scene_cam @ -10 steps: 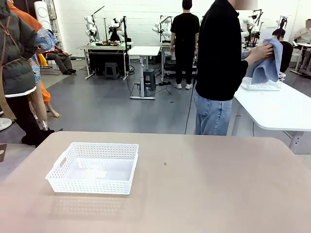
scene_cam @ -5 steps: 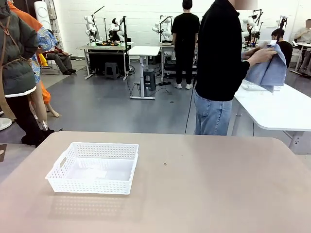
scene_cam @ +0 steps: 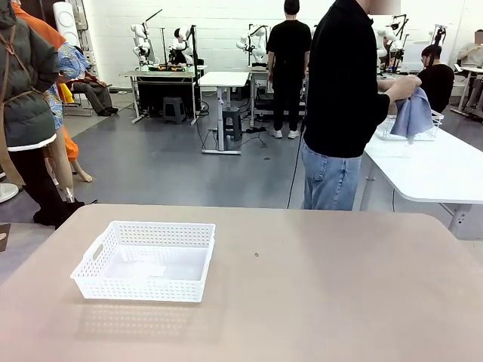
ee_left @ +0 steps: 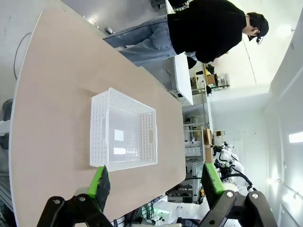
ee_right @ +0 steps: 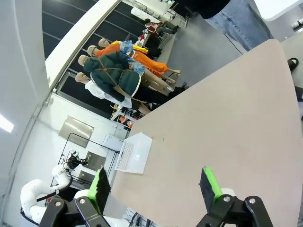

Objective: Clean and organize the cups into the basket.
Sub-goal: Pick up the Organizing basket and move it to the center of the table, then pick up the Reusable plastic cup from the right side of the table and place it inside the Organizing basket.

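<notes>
Right now my left hand point(ee_left: 156, 180) hangs released, fingers spread wide, above the counter point(scene_cam: 317, 286). The white perforated basket point(ee_left: 124, 130) sits just beyond its pads, on the counter's left side, its bare floor showing. My right hand point(ee_right: 154, 183) is released too, well apart from the basket. At the far side a person point(scene_cam: 343, 90) holds a blue cloth point(scene_cam: 412, 113).

White grid-perforated basket point(scene_cam: 139, 288), plain tan table point(scene_cam: 324, 286), pale blue cloth point(scene_cam: 412, 117), black top point(scene_cam: 343, 83), blue jeans point(scene_cam: 330, 181)
</notes>
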Action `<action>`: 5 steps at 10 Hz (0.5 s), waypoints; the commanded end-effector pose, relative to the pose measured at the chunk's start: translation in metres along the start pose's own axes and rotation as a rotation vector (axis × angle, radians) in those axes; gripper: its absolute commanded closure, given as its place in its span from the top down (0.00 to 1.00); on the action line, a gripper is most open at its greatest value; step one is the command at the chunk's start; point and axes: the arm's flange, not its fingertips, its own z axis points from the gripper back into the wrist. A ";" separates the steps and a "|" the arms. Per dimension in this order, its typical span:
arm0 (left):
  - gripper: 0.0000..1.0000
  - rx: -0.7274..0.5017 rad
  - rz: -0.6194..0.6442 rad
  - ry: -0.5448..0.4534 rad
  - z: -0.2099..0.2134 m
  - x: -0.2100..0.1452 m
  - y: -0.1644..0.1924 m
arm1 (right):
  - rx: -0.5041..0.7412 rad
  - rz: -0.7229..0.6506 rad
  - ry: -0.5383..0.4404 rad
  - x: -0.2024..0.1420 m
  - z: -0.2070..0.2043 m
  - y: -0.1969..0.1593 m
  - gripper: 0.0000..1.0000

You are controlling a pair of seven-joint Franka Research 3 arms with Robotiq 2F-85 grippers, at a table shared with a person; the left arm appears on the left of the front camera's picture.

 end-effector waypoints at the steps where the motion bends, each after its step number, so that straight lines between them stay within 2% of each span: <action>1: 1.00 -0.004 0.000 -0.004 0.002 0.000 -0.001 | 0.018 0.004 -0.018 0.002 0.001 0.000 1.00; 5: 1.00 -0.004 0.000 -0.004 0.002 0.000 -0.001 | 0.018 0.004 -0.018 0.002 0.001 0.000 1.00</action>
